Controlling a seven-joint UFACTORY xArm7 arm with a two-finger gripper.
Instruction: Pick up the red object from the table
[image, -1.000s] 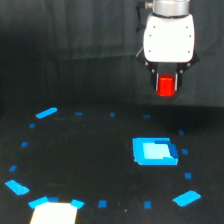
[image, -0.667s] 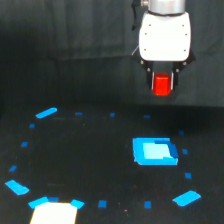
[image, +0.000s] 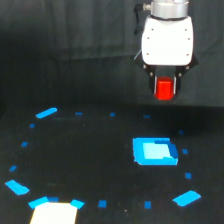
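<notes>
The red object (image: 164, 88), a short bright red cylinder, hangs high above the table (image: 90, 165) in the exterior view's upper right. My gripper (image: 164, 90), under a white body, is shut on it, with dark fingers on either side of the cylinder. The black table lies well below, ringed by small blue tape marks. The whole cylinder shows beneath the gripper body.
A flat blue square block (image: 154, 151) lies on the table below the gripper, slightly to the exterior view's left. Larger blue patches (image: 46, 113) sit around the ring. A pale bright patch (image: 55, 212) shows at the bottom left edge.
The gripper has come slightly lower with the red object. Nothing on the table has moved.
</notes>
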